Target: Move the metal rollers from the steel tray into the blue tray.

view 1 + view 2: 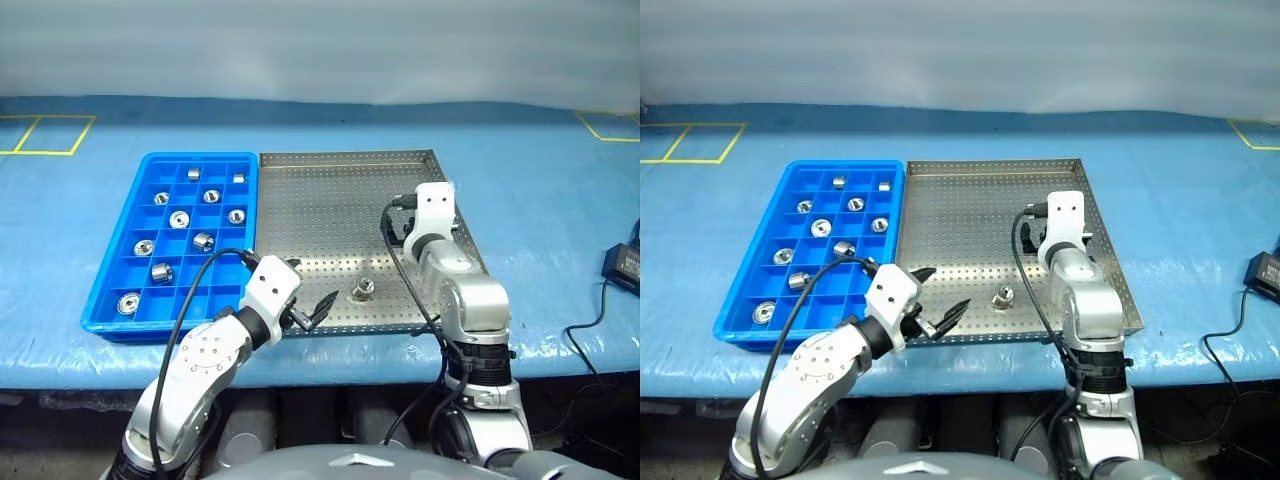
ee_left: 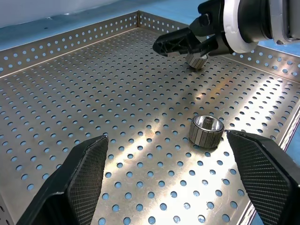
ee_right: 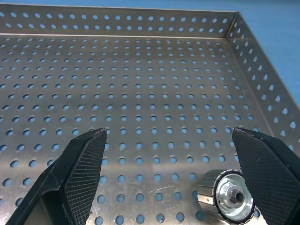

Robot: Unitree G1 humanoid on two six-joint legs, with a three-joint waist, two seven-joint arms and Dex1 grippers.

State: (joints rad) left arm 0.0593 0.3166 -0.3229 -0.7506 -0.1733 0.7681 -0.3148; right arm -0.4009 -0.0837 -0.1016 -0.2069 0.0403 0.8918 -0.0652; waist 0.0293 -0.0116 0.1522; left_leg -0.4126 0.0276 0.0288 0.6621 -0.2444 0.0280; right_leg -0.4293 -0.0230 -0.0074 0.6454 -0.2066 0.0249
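Left gripper [image 1: 315, 282], two black fingers spread wide, empty, touching nothing, hovering low over the front edge of the large silver-grey perforated steel tray [image 1: 320, 200]. Just ahead of its fingers, standing on the tray floor, one small shiny metal roller [image 1: 362, 289] with a central hole, nearer the left gripper's right-hand finger than the other, apart from both.

Right gripper [image 3: 168, 131], likewise spread wide and empty, poised above the right side of the same tray. Below it, close beside one finger but not touching, a second metal roller [image 3: 227, 197] lying on its side.

To the left, edge to edge with the steel tray, the bright blue plastic tray [image 1: 200, 156] with its grid of square compartments, several already holding one roller apiece.

Judging by this: most of the transfer done, two rollers left, the step in hand an approach for a pick. Next move probably calling for lowering a gripper until its fingers straddle a roller, then closing squarely, since such a smooth cylinder could roll or squirt away.
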